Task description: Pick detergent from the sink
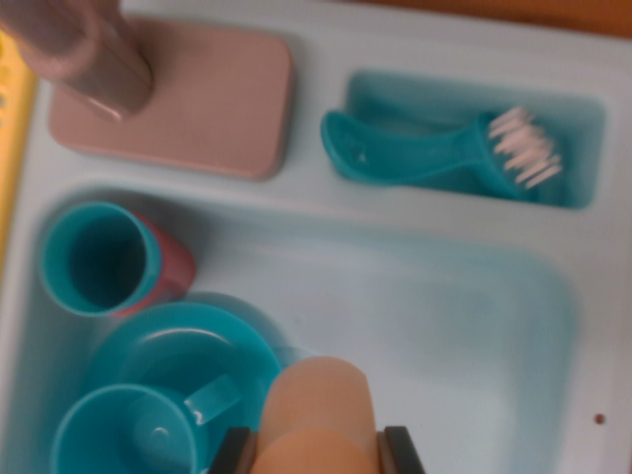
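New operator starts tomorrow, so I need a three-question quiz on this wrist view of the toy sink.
1. True or false: the teal brush lies in the small upper compartment, not the main basin.
2. What sits between the gripper fingers? A) the orange detergent bottle B) the teal mug C) the brush
3. Fill in: the teal mug stands on a teal ____.

Key: 1 true. 2 A; the fingers clamp it. 3 plate; the red-sided cup lies tipped behind it.
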You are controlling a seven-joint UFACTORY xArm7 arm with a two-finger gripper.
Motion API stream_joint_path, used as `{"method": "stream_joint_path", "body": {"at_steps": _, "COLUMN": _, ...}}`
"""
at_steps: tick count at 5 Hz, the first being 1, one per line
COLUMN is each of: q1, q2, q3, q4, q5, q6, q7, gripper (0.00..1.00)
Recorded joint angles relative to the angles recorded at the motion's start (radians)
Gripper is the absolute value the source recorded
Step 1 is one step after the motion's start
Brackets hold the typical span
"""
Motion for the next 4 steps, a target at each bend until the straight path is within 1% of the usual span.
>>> {"method": "stream_joint_path", "body": {"at_steps": 1, "q1": -0.0001, "q2": -0.012, "q3": 0.000, "q4": 0.034, "q5": -0.0053, "q6": 0.046, "q7": 0.007, "gripper": 1.00}}
{"method": "stream_joint_path", "body": {"at_steps": 2, "q1": -0.0001, "q2": -0.012, "q3": 0.000, "q4": 0.034, "q5": -0.0053, "q6": 0.046, "q7": 0.007, "gripper": 1.00}}
{"method": "stream_joint_path", "body": {"at_steps": 3, "q1": -0.0002, "q2": -0.025, "q3": 0.000, "q4": 0.069, "q5": -0.0108, "q6": 0.092, "q7": 0.014, "gripper": 1.00}}
{"method": "stream_joint_path", "body": {"at_steps": 4, "q1": -0.0002, "q2": -0.025, "q3": 0.000, "q4": 0.069, "q5": -0.0108, "q6": 0.092, "q7": 0.014, "gripper": 1.00}}
